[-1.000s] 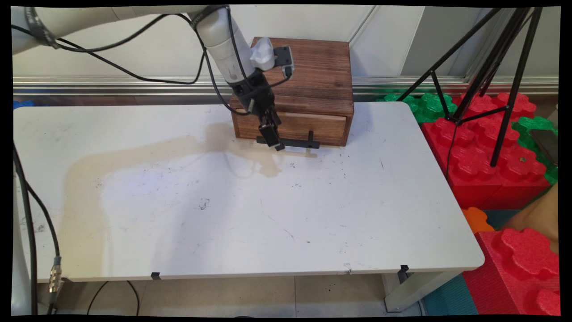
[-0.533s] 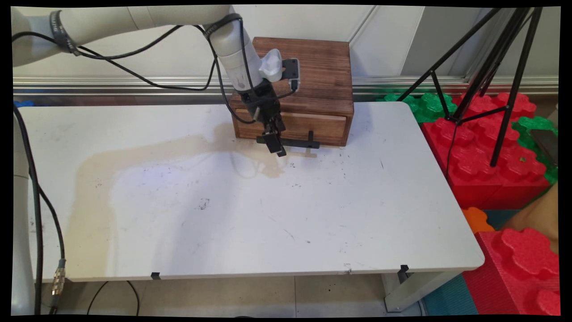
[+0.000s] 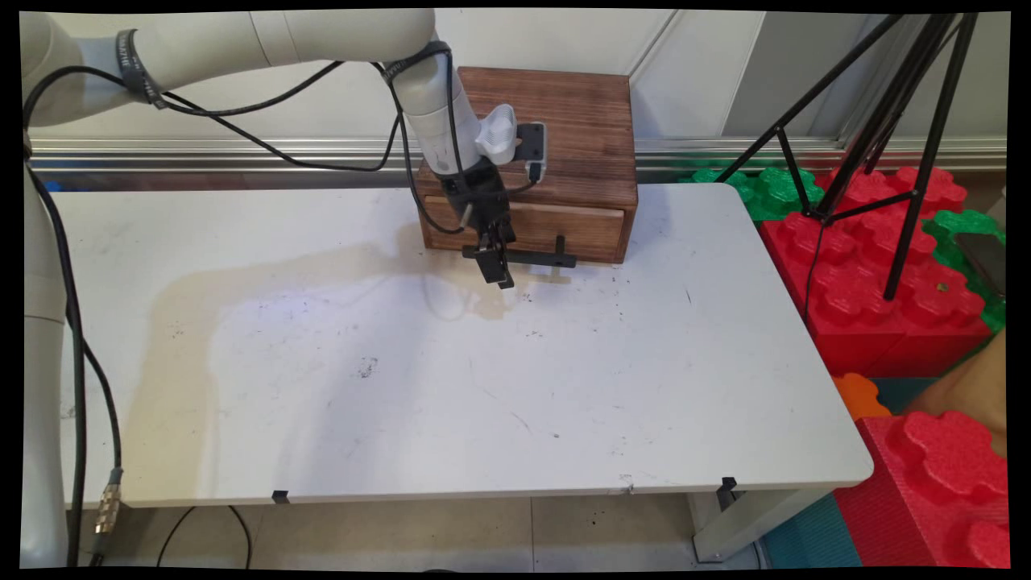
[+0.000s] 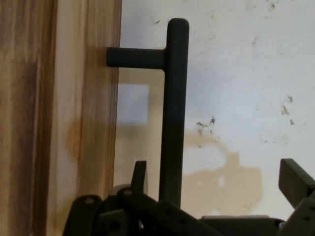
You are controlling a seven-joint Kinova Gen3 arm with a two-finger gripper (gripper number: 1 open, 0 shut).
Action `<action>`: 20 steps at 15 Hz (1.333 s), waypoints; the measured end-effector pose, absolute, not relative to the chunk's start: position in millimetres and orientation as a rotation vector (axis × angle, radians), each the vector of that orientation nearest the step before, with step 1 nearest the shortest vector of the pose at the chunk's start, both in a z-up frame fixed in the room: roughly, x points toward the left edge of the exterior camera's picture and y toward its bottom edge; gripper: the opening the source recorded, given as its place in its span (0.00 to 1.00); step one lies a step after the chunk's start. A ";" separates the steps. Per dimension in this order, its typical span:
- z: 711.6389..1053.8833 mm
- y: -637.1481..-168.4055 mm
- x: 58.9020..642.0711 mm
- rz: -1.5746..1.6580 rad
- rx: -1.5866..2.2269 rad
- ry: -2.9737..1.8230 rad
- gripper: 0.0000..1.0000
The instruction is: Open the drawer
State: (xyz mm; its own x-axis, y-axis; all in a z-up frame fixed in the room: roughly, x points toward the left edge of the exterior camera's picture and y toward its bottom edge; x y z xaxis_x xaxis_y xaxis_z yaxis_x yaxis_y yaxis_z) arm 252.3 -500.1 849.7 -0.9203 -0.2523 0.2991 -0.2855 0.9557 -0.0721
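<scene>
A dark wooden box (image 3: 564,121) stands at the back of the white table (image 3: 483,387), with a lighter drawer front (image 3: 576,228) low on its near face, flush with the box. A black bar handle (image 3: 538,258) stands off the drawer on short posts. My black gripper (image 3: 498,272) hangs over the handle's left end, pointing down. In the hand view the gripper (image 4: 216,182) is open. The handle bar (image 4: 174,98) runs between the fingers, one finger (image 4: 140,176) in the gap by the drawer front (image 4: 83,123) and the other (image 4: 295,181) well out over the table.
A black tripod (image 3: 878,137) stands off the table's right side over red foam blocks (image 3: 894,274) and green ones (image 3: 757,189). More red blocks (image 3: 942,483) lie at the lower right. The arm's brownish shadow (image 3: 266,270) spreads over the table's left half.
The arm has swung right and the gripper has come down and slightly right, from beside the drawer front to over the left end of the handle.
</scene>
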 end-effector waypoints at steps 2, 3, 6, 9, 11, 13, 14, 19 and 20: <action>845.5 -501.1 250.6 0.168 0.392 -2.826 1.00; 843.9 -501.3 249.8 0.170 0.392 -2.829 1.00; 840.6 -501.2 247.8 0.172 0.390 -2.834 1.00; 837.3 -499.9 245.7 0.170 0.386 -2.838 1.00; 834.9 -498.2 243.5 0.167 0.380 -2.841 1.00; 833.4 -496.6 241.9 0.164 0.376 -2.843 1.00; 832.6 -495.3 241.0 0.161 0.374 -2.844 1.00; 830.8 -488.4 236.2 0.152 0.361 -2.847 1.00; 830.7 -486.9 235.1 0.150 0.359 -2.846 1.00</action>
State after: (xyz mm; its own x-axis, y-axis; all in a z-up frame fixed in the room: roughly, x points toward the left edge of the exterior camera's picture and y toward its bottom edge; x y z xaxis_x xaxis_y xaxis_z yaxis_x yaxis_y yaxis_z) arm 235.1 -486.9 830.7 -0.9334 -0.2294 0.2760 -0.2571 0.9640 -0.0682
